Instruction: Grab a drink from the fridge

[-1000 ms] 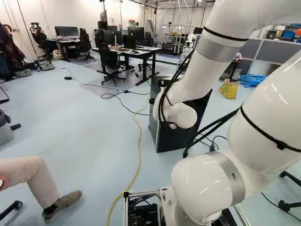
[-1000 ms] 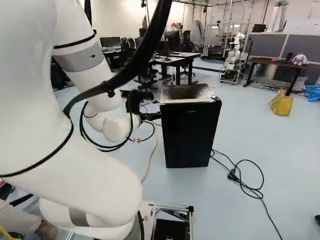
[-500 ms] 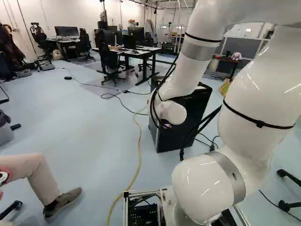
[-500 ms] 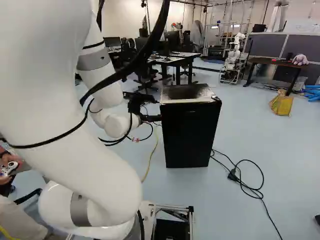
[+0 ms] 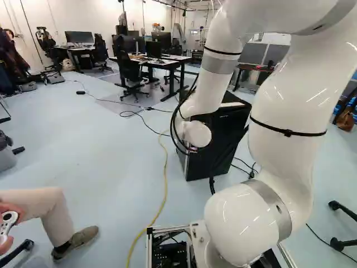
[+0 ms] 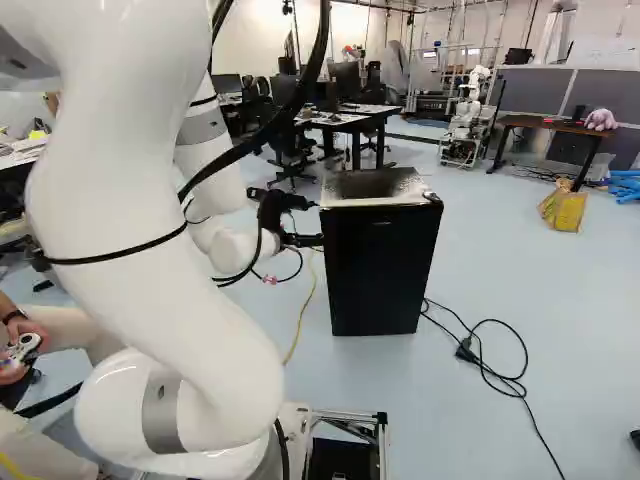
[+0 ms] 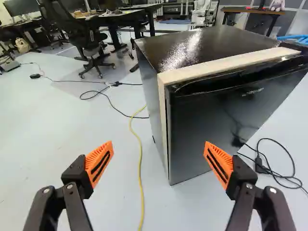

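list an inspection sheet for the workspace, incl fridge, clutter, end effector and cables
surface: pale floor, smooth-looking, under the fridge
job's things: black fridge, upright, door looks shut; drink: nothing seen
clutter: yellow bag on the floor, beyond the fridge
end effector: open, nothing gripped, one finger out over the fridge door in the wrist view, the other over floor beside it; contact can't be told
cables: yellow cable along the floor beside the fridge; black cable looped on the floor on the other side; black cables along the arm
surroundings: desks, office chairs, another robot beyond the fridge
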`<state>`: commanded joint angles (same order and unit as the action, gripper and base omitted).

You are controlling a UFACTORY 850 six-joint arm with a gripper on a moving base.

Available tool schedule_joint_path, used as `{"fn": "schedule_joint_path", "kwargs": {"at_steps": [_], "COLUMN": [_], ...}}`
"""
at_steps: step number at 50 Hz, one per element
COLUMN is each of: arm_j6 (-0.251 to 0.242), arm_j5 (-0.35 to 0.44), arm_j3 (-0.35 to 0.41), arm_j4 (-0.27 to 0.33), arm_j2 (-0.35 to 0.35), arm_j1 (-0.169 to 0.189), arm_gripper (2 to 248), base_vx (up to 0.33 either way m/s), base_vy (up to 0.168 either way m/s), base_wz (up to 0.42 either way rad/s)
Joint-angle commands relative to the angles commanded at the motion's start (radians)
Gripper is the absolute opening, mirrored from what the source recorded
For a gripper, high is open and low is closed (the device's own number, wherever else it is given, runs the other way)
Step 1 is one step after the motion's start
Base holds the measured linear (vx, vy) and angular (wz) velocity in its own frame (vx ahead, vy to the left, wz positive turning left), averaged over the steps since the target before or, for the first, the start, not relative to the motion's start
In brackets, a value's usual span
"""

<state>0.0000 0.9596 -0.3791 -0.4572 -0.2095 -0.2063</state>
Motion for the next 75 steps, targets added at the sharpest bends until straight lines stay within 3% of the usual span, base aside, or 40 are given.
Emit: {"fn": "schedule_joint_path", "kwargs": {"at_steps": [61, 75], "arm_j6": [0.0, 0.0], "arm_j5": [0.207, 0.256], "arm_j3": [-0.159, -0.19], "arm_j4": [-0.29, -0.356], "arm_j2": [-0.286, -0.318], "arm_j1": [-0.095, -0.109], "arm_gripper": [247, 247], "base_vx": [0.0, 0.0], "base_vy": [0.0, 0.0], "base_wz": [0.0, 0.0]}}
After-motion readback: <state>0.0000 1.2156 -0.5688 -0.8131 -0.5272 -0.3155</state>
